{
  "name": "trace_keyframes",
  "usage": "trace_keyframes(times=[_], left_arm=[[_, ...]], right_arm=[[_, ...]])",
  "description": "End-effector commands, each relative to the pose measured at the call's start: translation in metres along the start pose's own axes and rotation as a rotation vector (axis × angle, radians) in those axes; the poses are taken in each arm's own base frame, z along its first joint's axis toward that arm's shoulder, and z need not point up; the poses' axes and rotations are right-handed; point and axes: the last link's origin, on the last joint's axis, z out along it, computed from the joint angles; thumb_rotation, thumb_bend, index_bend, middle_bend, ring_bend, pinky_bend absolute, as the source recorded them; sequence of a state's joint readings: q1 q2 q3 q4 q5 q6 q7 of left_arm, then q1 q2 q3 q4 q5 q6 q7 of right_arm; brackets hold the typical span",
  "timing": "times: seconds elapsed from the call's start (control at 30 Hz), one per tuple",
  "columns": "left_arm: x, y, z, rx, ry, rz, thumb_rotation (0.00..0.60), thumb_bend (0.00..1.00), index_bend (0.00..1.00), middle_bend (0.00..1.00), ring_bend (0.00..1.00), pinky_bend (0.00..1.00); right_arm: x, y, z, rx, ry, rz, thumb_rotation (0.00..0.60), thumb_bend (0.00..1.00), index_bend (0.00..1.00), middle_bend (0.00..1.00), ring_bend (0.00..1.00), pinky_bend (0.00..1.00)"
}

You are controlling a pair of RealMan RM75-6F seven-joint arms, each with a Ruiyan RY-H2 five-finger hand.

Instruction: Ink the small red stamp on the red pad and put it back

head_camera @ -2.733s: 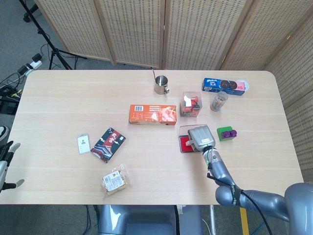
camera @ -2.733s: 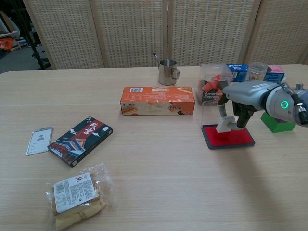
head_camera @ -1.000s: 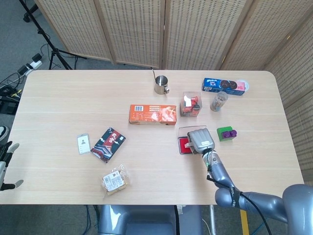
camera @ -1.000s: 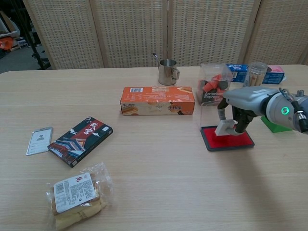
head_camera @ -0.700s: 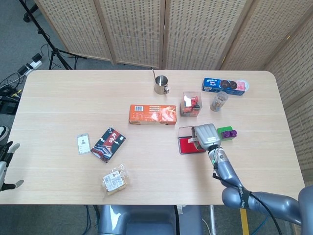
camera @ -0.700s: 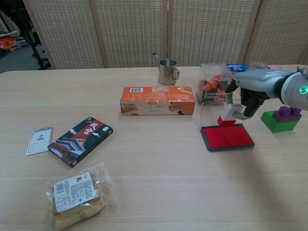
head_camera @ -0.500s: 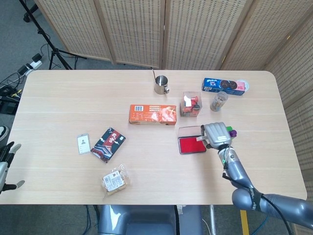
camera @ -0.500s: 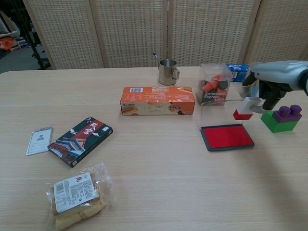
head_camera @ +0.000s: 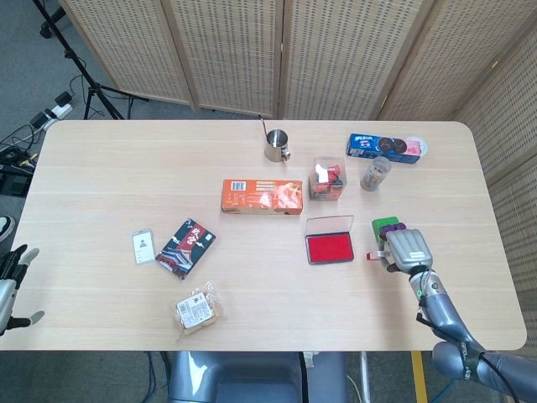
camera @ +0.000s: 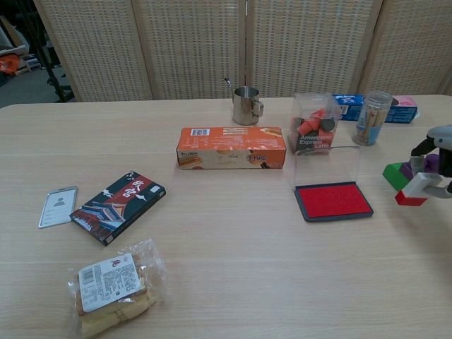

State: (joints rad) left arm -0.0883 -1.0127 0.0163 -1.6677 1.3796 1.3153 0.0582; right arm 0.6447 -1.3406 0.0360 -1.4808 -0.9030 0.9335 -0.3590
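A pale wood-grain table (head_camera: 101, 168) with rounded corners fills most of the head view. Directly behind the table stands a folding screen (head_camera: 285, 50) of woven rattan panels in light wooden frames, and further panels (head_camera: 512, 126) run along the table's right side. To the left of the table lies grey carpet floor (head_camera: 25, 75), with a black tripod stand (head_camera: 88, 80) and a white power strip (head_camera: 52, 111) with cables. Lighting is even and soft.

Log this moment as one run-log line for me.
phase: stamp return | right hand: holds small red stamp right of red pad, beside green block | left hand: idle over table edge | pad lid: open
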Motion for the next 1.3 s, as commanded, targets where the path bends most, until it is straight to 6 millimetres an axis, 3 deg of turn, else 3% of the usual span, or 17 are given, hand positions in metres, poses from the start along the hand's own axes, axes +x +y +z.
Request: trace_keyframes(times=[0.03, 0.57, 0.87, 1.3], left_arm=[[0.0, 0.0, 0.0, 0.001, 0.001, 0.0, 0.6, 0.0, 0.0, 0.0, 0.0, 0.0], [-0.003, 0.002, 0.0, -0.003, -0.007, 0.008, 0.6, 0.0, 0.0, 0.0, 0.0, 0.0], [-0.004, 0.003, 0.0, -0.006, -0.01, 0.01, 0.6, 0.0, 0.0, 0.0, 0.0, 0.0], [-0.004, 0.004, -0.001, -0.008, -0.01, 0.012, 0.6, 0.0, 0.0, 0.0, 0.0, 0.0]], right_arm=[[-0.009, 0.004, 0.0, -0.002, -0.012, 0.0, 0.6, 0.47, 0.56, 1.0, 1.0, 1.0], [-0.026, 0.018, 0.002, -0.027, -0.028, -0.017, 0.6, 0.46, 0.56, 1.0, 1.0, 1.0], [-0.029, 0.02, 0.002, -0.026, -0.029, -0.018, 0.6, 0.37, 0.52, 1.0, 1.0, 1.0], [-0.032, 0.022, 0.001, -0.026, -0.033, -0.016, 0.6, 0.36, 0.52, 1.0, 1.0, 1.0]])
